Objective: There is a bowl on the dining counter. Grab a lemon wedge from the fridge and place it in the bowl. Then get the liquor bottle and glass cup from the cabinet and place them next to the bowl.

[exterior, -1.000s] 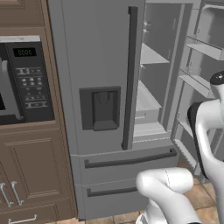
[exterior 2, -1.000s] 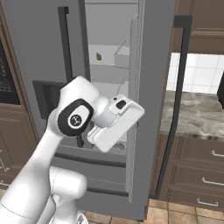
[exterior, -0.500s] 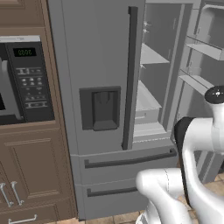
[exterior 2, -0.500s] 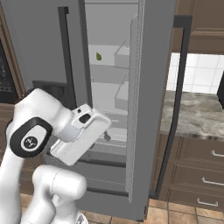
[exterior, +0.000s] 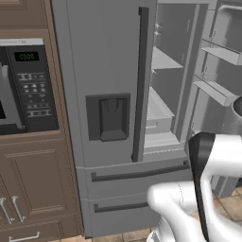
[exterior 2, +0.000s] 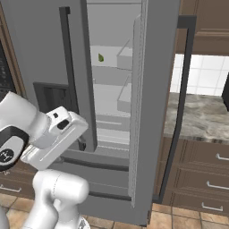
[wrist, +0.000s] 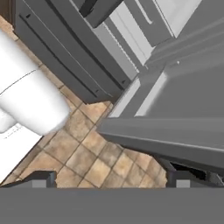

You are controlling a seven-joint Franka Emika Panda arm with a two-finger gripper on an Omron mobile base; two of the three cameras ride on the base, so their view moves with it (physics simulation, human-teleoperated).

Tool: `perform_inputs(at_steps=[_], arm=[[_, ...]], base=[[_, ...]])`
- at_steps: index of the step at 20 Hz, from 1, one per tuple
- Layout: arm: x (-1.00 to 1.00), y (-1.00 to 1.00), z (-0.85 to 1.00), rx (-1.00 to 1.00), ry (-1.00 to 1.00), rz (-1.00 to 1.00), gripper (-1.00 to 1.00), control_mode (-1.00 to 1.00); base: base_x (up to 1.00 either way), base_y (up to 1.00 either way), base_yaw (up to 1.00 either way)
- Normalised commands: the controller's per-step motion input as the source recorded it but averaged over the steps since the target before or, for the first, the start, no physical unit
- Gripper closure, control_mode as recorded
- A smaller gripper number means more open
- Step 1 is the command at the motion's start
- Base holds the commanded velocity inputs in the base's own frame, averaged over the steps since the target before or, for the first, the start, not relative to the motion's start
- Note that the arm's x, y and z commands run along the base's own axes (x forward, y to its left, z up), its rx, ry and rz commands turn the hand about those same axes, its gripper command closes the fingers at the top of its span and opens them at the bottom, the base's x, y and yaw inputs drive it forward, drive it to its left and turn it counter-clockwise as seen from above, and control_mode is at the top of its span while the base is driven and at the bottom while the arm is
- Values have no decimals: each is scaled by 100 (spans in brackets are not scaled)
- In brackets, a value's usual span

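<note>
The grey steel fridge has its left door shut and its right door swung wide open, baring white shelves. A small yellow-green lemon wedge lies on an upper shelf at the back. My hand hangs low in front of the left door, well below and left of the wedge. My gripper is open with nothing between its widely spread fingertips, and it looks down at the tiled floor and the open door's lower edge. The bowl, dining counter, liquor bottle and glass cup are out of view.
A black microwave sits in brown cabinetry left of the fridge. Right of the open door, a marbled worktop runs over brown drawers, with a brown wall cabinet above. The fridge's bottom drawers are shut.
My arm has swung to the left, away from the open compartment. The hand stayed at about the same height. The jaws stayed open.
</note>
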Motion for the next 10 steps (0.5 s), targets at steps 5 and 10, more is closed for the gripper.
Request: perform_inputs(at_steps=[5,10], arm=[[43,63,-5,30,-11,0,-100,-100],[67,66,0,27,-20,-1,-100,-100]], base=[[0,0,0],[0,0,0]])
